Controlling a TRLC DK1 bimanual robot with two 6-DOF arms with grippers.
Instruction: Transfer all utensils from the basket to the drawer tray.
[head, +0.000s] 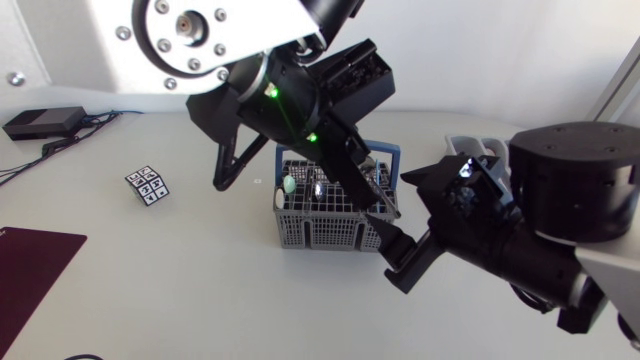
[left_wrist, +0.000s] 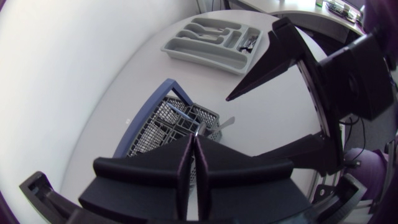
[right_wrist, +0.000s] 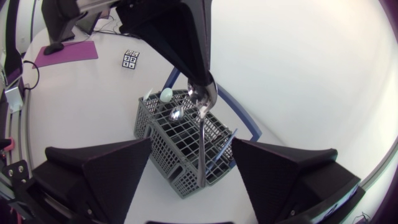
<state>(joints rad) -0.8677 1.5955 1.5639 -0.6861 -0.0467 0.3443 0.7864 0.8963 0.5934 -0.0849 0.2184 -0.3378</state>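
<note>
The grey utensil basket (head: 300, 232) (left_wrist: 155, 127) (right_wrist: 163, 134) with a blue handle stands mid-table and holds several utensils (head: 320, 188), one with a pale green end (right_wrist: 166, 94). Above its right end, my left gripper (head: 385, 208) (left_wrist: 194, 142) (right_wrist: 199, 78) is shut on the bowl of a metal spoon (right_wrist: 202, 124), whose handle hangs down beside the basket. My right gripper (head: 395, 225) (right_wrist: 191, 142) (left_wrist: 237, 127) is open, one finger on either side of that handle, not touching it. The grey drawer tray (left_wrist: 211, 40) (head: 468, 145) lies farther right, with dark utensils in one compartment.
A black-and-white marker tile (head: 148, 184) (right_wrist: 129, 59) lies left of the basket. A dark maroon mat (head: 35, 260) sits at the table's front left, and a black box (head: 40, 120) with cables at the back left.
</note>
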